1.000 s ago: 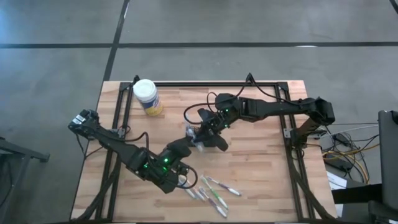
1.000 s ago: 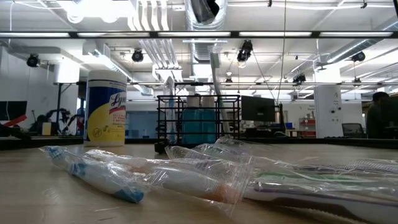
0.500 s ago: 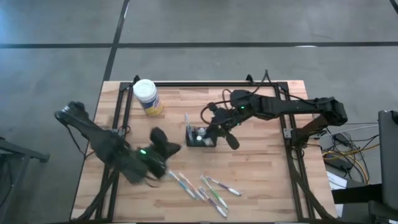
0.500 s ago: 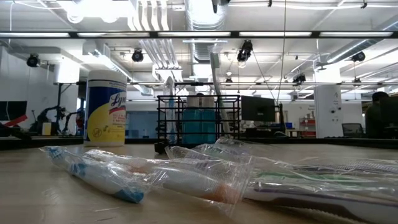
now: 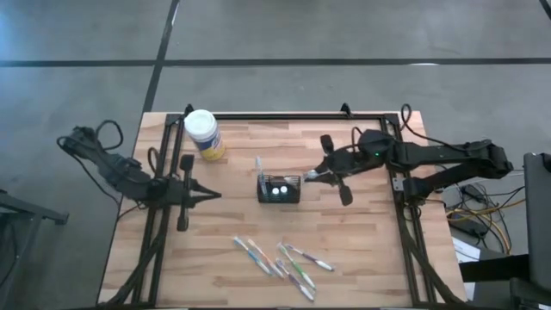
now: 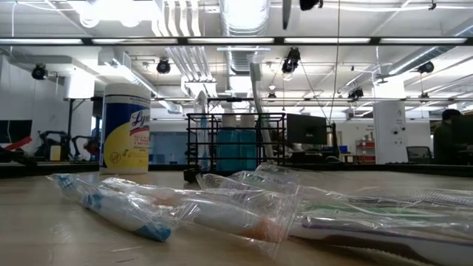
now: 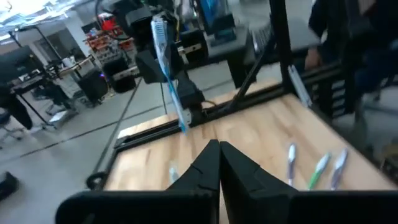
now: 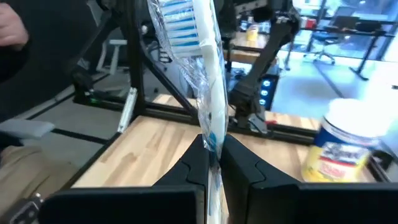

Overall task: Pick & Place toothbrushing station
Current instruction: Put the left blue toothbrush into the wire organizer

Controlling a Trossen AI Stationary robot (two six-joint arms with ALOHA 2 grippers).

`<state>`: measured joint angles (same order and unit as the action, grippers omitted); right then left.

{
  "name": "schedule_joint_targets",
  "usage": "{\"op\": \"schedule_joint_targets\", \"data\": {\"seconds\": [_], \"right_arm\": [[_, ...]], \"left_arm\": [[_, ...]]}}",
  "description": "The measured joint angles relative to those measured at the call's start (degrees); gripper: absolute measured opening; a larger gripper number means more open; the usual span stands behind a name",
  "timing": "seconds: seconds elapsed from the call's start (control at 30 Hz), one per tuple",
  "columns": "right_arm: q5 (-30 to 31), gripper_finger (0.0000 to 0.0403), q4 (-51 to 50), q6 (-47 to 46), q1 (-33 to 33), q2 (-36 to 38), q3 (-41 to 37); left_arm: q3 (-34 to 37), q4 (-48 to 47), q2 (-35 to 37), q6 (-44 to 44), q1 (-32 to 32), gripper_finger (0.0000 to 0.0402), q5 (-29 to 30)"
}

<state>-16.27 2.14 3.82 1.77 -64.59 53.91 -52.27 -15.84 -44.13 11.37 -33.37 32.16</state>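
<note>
Wooden table (image 5: 362, 232) under workshop lights | toothbrushing station (image 5: 279, 189) stood centre, apart from both arms | right gripper (image 5: 317, 176) just beside station, clenched on wrapped toothbrush (image 8: 200, 74) | left gripper (image 5: 212, 195) well clear, fingers pressed together, empty | advice: align brush upright over compartment before release.

The toothbrushing station (image 5: 279, 189) is set mid-table, between the left gripper (image 5: 207, 193) and the right gripper (image 5: 315, 176). The canister (image 5: 204, 133) is placed behind the left gripper, and wrapped toothbrushes (image 5: 284, 263) are scattered in front of the station.
</note>
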Motion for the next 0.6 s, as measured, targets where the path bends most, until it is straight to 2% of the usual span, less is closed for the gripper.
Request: {"op": "schedule_joint_targets", "data": {"seconds": [0.13,0.27,0.5,0.6], "right_arm": [[3.4,0.0015,0.7,1.4,-0.1,3.5,-4.7],[6.0,0.0015,5.5,2.2,-0.1,5.5,-9.7],[7.5,0.0015,18.4,3.3,-0.1,5.0,-18.6],[7.5,0.0015,22.6,2.8,-0.1,3.7,-21.3]], "left_arm": [[10.0,8.0,6.3,-7.5,0.1,0.0003,-0.2],[18.9,14.3,10.1,-13.4,0.1,0.0006,-0.1],[32.1,30.0,12.7,-12.9,0.1,0.0007,0.4],[35.5,33.0,13.3,-12.6,0.1,0.0007,0.9]]}}
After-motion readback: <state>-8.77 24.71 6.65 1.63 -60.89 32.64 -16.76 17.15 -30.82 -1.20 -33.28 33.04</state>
